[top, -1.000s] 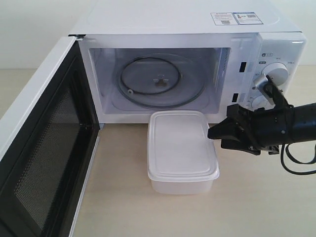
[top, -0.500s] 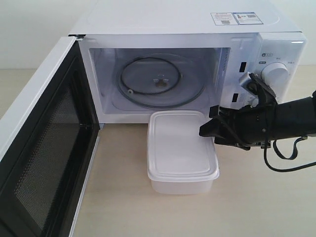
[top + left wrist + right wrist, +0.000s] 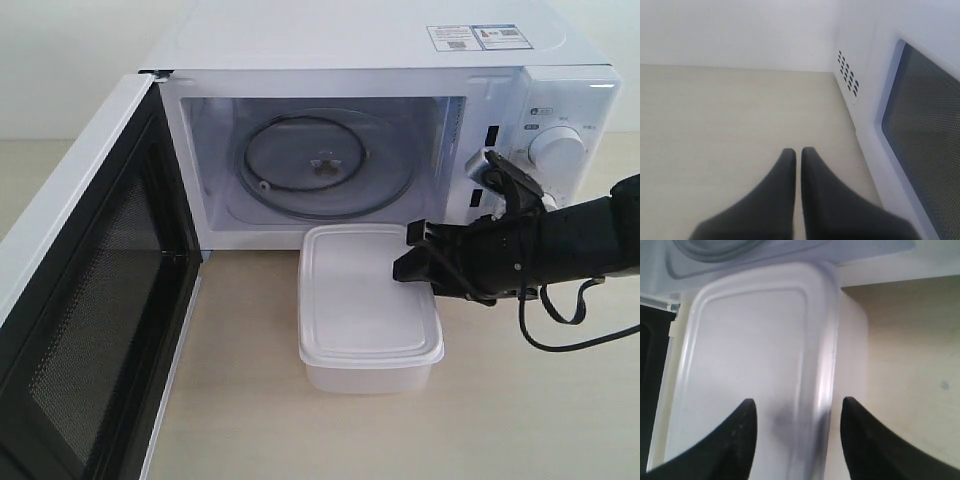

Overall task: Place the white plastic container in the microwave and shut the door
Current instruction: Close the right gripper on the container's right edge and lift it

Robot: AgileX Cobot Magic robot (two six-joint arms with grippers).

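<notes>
The white plastic container (image 3: pixel 365 300) sits lidded on the table right in front of the microwave (image 3: pixel 350 45). The cavity stands open with the glass turntable (image 3: pixel 325 165) bare. The door (image 3: pixel 90 300) is swung wide to the left, mesh inner face showing. My right gripper (image 3: pixel 406 252) reaches in from the right, open, level with the container's right rim. In the right wrist view the right gripper (image 3: pixel 797 402) straddles the rim of the container (image 3: pixel 755 355) without touching it. My left gripper (image 3: pixel 798 151) is shut on nothing, well above the table beside the door's window (image 3: pixel 925 125).
The control panel with its dial (image 3: pixel 557 150) is just behind my right arm, and a black cable (image 3: pixel 560 335) hangs below it. Vent holes (image 3: pixel 847 75) mark the microwave's side wall. The pale wooden table (image 3: pixel 500 420) runs forward and to the right of the container.
My right gripper has moved left from beside the control panel to the container's right rim. The container, door and left gripper show no movement.
</notes>
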